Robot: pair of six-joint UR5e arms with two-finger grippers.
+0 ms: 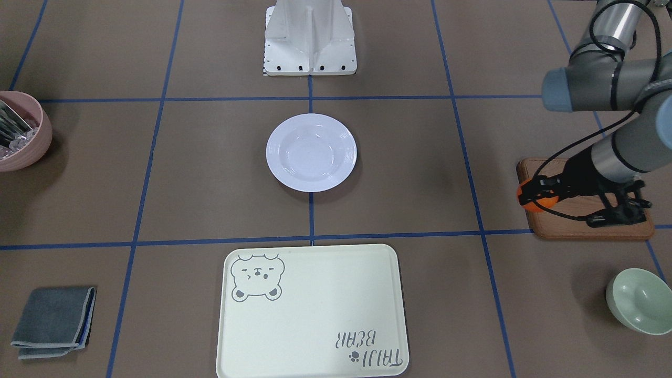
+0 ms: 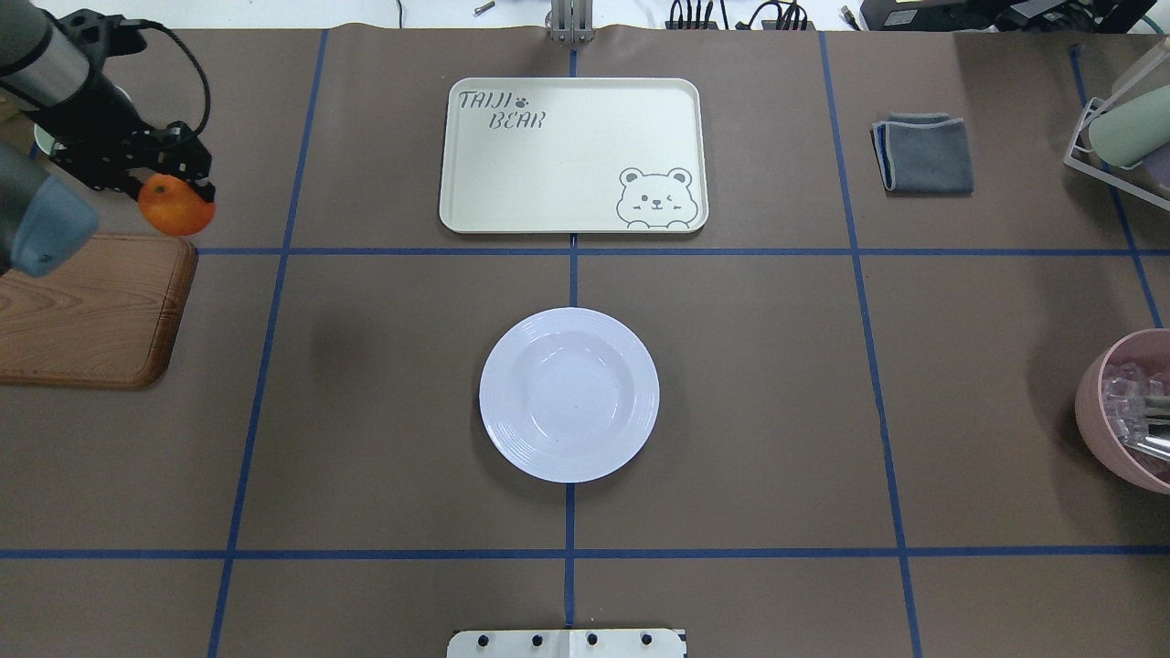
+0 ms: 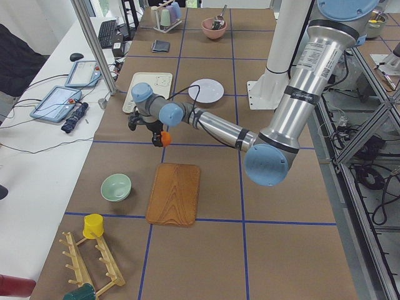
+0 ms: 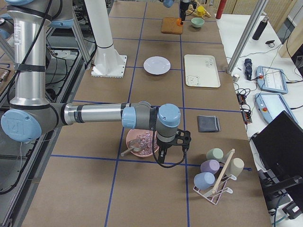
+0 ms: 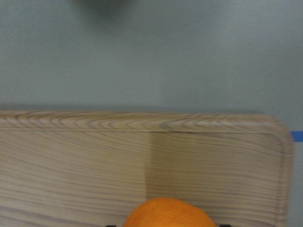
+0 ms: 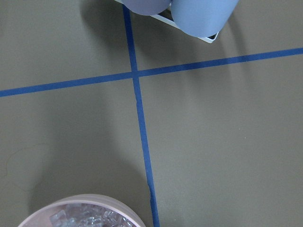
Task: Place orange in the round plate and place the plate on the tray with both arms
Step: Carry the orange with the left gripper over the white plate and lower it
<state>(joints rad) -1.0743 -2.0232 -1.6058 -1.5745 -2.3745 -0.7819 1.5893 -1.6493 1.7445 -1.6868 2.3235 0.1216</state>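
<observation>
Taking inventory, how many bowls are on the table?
2: a mint-green bowl near the wooden board, a pink bowl at the table's opposite end. None seems hidden.

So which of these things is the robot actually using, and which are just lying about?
In the job: small bright-orange mandarin, held in the left jaws; glossy white round plate; pale cream rectangular bear tray.
Lying about: brown wooden board; mint-green bowl; pink bowl; folded grey cloth.

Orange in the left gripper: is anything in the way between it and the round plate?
Nothing visible. The left gripper holds the orange near the wooden board's corner; only bare table lies between there and the empty round plate.
</observation>
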